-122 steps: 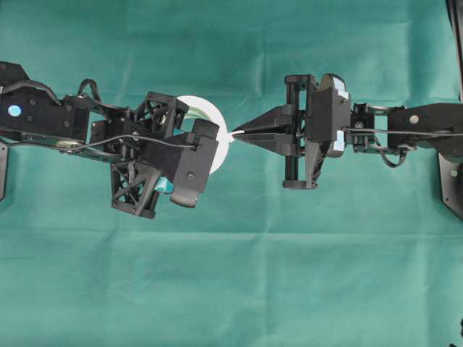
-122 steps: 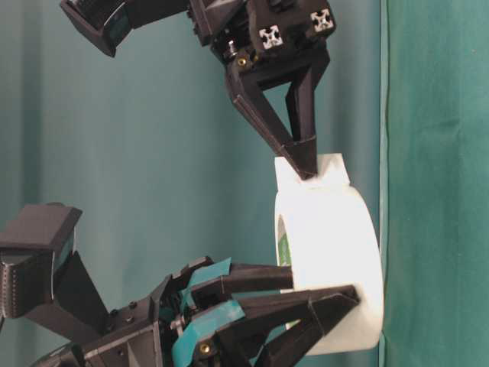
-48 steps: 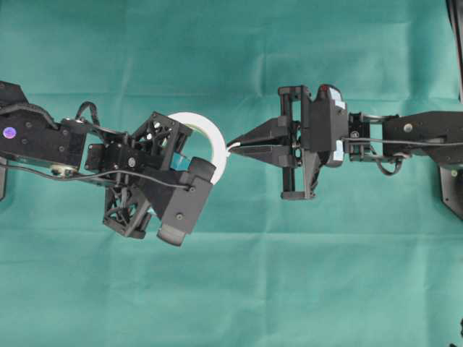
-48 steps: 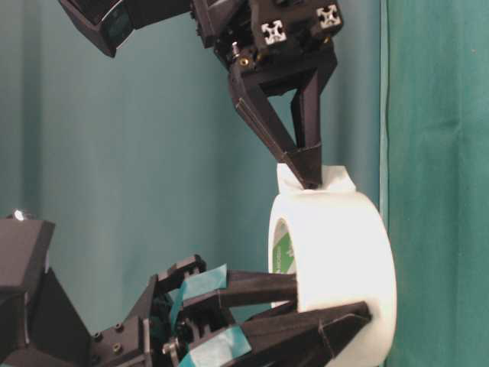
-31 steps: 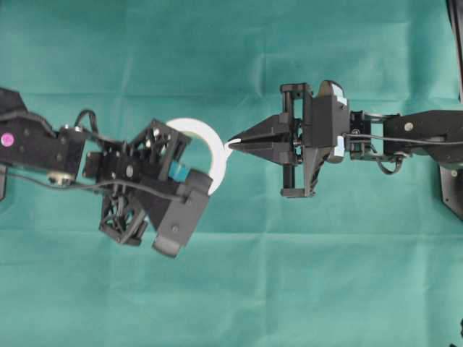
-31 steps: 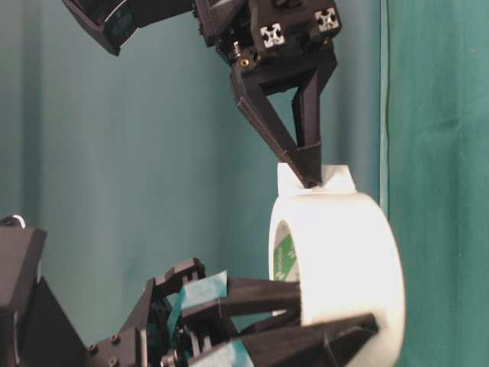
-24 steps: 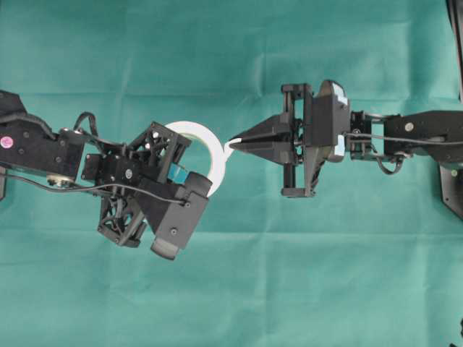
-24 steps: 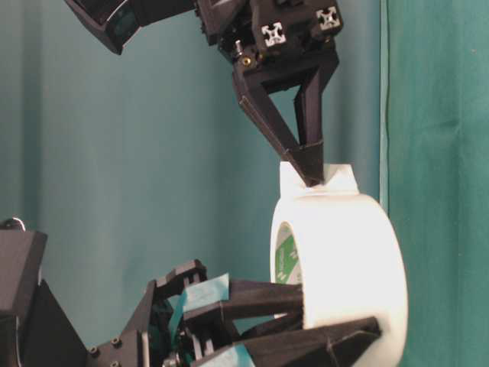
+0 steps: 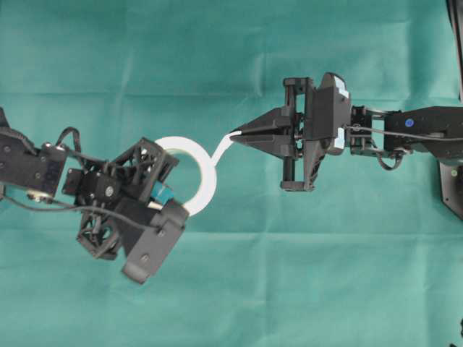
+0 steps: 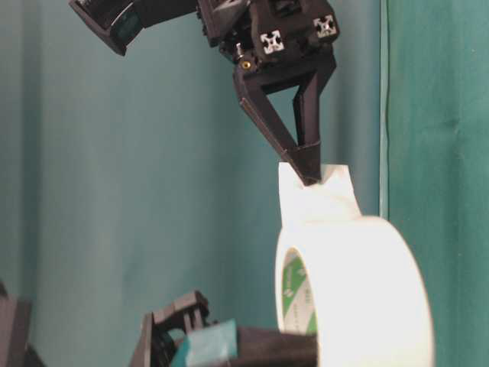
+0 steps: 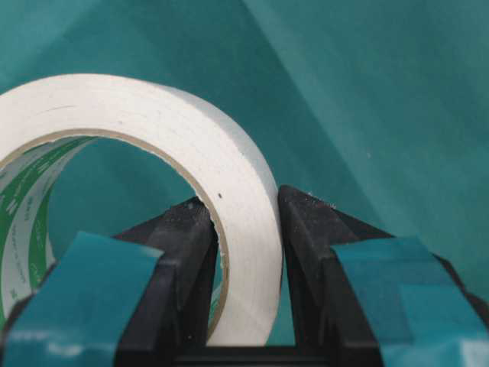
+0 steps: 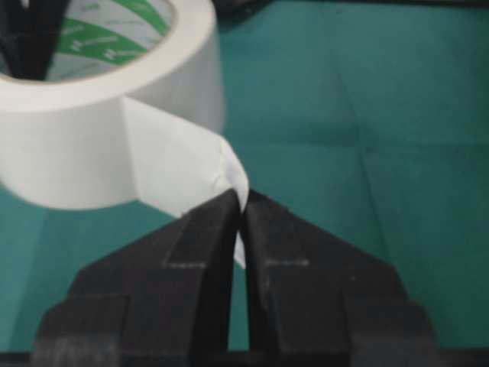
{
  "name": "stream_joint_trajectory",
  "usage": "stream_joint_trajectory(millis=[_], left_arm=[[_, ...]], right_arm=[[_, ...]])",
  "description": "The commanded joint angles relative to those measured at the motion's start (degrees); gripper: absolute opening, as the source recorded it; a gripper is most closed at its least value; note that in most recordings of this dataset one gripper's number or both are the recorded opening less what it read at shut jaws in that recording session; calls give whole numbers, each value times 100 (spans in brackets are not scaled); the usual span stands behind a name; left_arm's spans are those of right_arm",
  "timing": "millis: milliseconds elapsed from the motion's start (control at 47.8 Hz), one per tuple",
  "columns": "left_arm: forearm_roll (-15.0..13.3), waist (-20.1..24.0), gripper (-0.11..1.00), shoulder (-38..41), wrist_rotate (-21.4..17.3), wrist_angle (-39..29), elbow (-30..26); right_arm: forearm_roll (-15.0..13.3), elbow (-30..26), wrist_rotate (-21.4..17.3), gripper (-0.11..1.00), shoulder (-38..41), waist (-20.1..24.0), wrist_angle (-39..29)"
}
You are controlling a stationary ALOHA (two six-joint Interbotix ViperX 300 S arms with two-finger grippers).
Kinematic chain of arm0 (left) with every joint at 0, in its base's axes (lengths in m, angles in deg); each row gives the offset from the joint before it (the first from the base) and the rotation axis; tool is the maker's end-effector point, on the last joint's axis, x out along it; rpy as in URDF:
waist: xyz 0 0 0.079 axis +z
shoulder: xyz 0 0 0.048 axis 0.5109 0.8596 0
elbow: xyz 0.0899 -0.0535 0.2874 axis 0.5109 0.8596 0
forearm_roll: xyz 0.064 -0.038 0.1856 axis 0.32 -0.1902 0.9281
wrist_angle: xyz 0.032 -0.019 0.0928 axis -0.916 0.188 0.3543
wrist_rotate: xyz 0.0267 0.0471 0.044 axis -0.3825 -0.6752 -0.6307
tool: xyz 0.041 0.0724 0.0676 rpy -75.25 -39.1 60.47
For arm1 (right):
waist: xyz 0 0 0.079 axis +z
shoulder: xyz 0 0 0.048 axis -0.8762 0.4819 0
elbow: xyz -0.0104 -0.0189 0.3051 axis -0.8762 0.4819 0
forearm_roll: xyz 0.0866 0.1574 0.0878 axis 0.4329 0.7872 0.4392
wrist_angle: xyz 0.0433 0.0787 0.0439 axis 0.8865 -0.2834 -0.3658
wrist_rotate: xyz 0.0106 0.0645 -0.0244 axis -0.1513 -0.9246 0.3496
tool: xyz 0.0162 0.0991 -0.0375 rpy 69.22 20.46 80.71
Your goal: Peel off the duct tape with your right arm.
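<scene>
The white duct tape (image 9: 189,177) roll, green-striped inside, has a short strip peeled off it.

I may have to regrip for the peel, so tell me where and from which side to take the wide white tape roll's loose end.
Take the wide white tape roll by its loose end strip, near the free tip. That is the only flat, thin part standing clear of the roll. Come from the right of the overhead view, as the right gripper does, with fingers flat on both faces. The left gripper braces the roll's wall.
</scene>
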Motion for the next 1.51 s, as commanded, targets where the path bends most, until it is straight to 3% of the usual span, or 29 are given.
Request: stream_joint_trajectory(millis=[0, 293, 418, 921, 1486], left_arm=[[-35, -316, 22, -202, -290, 26, -9], [-44, -835, 22, -255, -1301, 62, 176], [-44, -1037, 22, -299, -1529, 123, 211], [-70, -1679, 22, -1037, -1573, 1169, 782], [-97, -1863, 21, -1318, -1591, 2127, 1081]], right_arm=[[53, -35, 0, -9, -62, -176, 53], [53, -18, 0, -9, -62, -193, 44], [53, -9, 0, -9, -62, -193, 44], [53, 44, 0, -9, -62, -211, 44], [53, 114, -18, -10, -62, -255, 44]])
